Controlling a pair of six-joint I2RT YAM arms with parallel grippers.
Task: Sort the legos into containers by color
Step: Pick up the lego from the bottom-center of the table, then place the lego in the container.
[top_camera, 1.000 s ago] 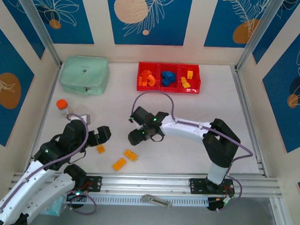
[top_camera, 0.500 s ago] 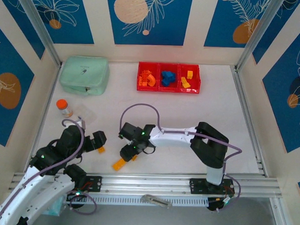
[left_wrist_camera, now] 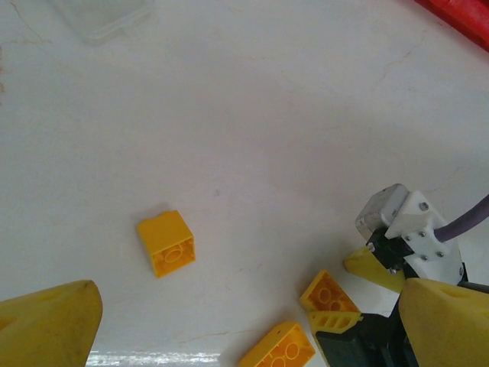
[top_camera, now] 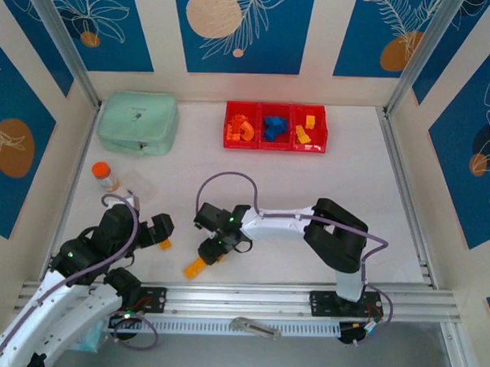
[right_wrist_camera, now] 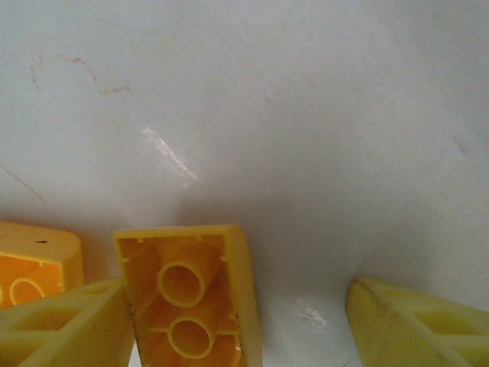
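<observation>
R end effector [right_wrist_camera: 237,300] jaws apart; yellow lego [right_wrist_camera: 187,294] btwn them.

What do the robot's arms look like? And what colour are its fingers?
The left arm and the right arm look alike: smooth white tube-shaped links joined by chunky black joints. A thin purple cable loops along each one. The fingers are yellow plastic with hollow ribbed insides.

The containers [top_camera: 259,144] are bright translucent red; their compartments hold orange legos [top_camera: 242,130], blue legos [top_camera: 272,126] and yellow legos [top_camera: 304,132]. Left of them lies a mint green pouch [top_camera: 139,122]. In front of them, loose yellow-orange bricks [top_camera: 194,267] sit on the white table [top_camera: 374,197]. Behind them, blue wall panels [top_camera: 259,38] carry white leaf outlines and peach discs.
</observation>
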